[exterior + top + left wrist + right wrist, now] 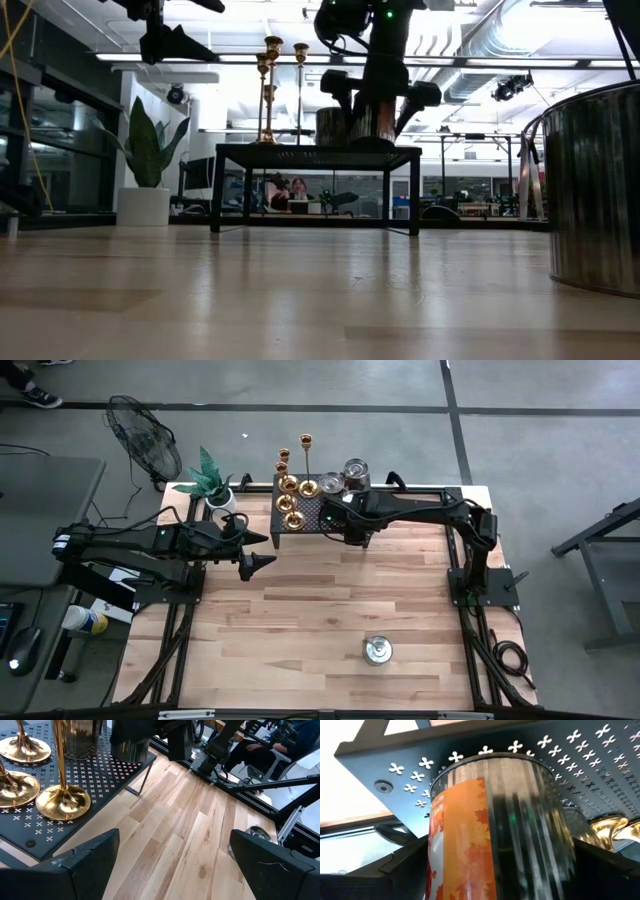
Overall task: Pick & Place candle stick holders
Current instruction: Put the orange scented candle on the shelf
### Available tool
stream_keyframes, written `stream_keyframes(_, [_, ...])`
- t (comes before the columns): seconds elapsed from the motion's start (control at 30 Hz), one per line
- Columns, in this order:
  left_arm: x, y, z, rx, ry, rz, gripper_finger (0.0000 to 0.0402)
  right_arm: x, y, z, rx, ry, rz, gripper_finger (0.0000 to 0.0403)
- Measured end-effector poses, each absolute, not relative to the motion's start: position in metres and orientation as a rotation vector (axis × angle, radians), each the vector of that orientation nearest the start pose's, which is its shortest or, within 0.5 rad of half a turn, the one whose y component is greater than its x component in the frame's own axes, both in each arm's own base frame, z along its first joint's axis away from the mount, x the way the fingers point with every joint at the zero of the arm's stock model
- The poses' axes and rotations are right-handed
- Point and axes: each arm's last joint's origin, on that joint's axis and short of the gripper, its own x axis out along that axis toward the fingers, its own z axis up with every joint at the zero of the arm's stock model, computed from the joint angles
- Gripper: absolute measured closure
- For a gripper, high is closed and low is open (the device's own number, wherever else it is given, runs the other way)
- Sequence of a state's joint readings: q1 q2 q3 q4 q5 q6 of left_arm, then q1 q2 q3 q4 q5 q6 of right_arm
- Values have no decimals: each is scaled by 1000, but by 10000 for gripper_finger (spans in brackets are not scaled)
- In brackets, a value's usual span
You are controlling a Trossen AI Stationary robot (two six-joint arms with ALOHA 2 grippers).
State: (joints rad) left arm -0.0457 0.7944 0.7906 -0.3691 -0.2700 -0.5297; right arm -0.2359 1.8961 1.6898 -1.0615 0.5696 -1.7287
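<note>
Several gold candle stick holders (290, 495) stand on their round bases on the left part of a black perforated stand (305, 520) at the table's far middle; three show in the left wrist view (62, 802). My right gripper (500, 865) is open over the stand's near right corner. Its fingers stand on either side of a silver jar with an orange label (495, 830), which rests upright on the stand (350, 125). I cannot tell whether they touch it. My left gripper (262, 563) hangs open above the wood, near and left of the stand, with nothing between its fingers (175, 860).
Two more silver jars (350, 475) sit at the stand's far right. A silver tin (378, 650) stands on the wood near the front edge. A potted plant (212, 482) is at the far left corner. Bare wood lies between the stand and the tin.
</note>
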Motion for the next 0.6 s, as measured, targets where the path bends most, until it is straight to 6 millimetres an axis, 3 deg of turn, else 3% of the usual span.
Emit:
stream_keyframes(0.4, [169,0,316,-463,301,313,27,365,-111,273,-1591,1647,598,29])
stream_keyframes(0.6, [169,0,316,-463,301,313,27,359,-112,271,-1652,1716,729,29])
